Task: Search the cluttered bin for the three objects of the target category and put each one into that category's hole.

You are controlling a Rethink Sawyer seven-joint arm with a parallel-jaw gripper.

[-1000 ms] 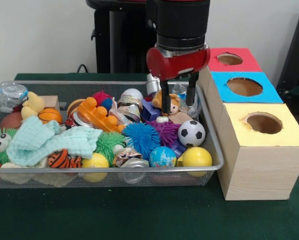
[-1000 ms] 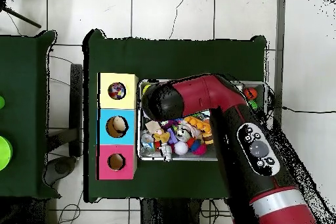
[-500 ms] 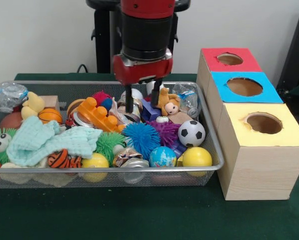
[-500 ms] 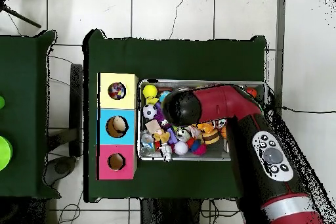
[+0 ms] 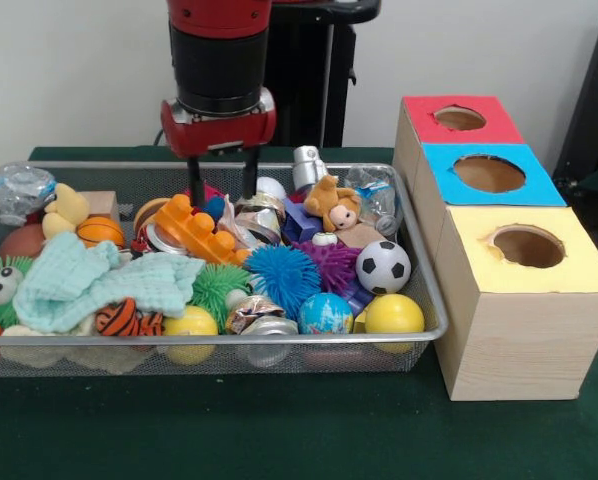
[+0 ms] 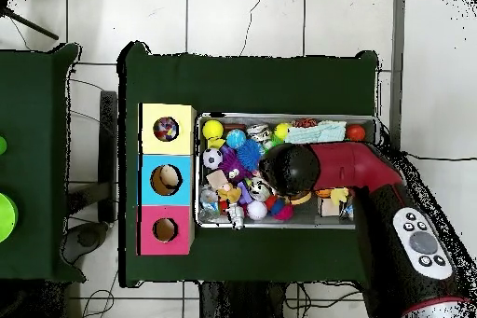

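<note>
The wire mesh bin (image 5: 431, 300) is full of toys: a soccer ball (image 5: 383, 266), a yellow ball (image 5: 393, 314), a globe ball (image 5: 325, 313), a blue spiky ball (image 5: 282, 278), an orange plush (image 5: 334, 203), an orange brick toy (image 5: 191, 226), a teal cloth (image 5: 99, 280) and crushed cans (image 5: 254, 312). My gripper (image 5: 222, 188) hangs open and empty over the bin's back middle, fingertips just above the orange brick toy. In the overhead view the arm (image 6: 291, 169) hides the gripper.
Three boxes with round holes stand right of the bin in the front view: red (image 5: 494, 128), blue (image 5: 539, 185), yellow (image 5: 579, 270). In the overhead view the yellow box (image 6: 149, 114) has something in its hole. A plastic bottle (image 5: 374, 195) lies at the bin's back right.
The arm has swept left in the front view, from over the orange plush at the bin's right end to over the orange brick toy. The gripper stayed open and empty.
</note>
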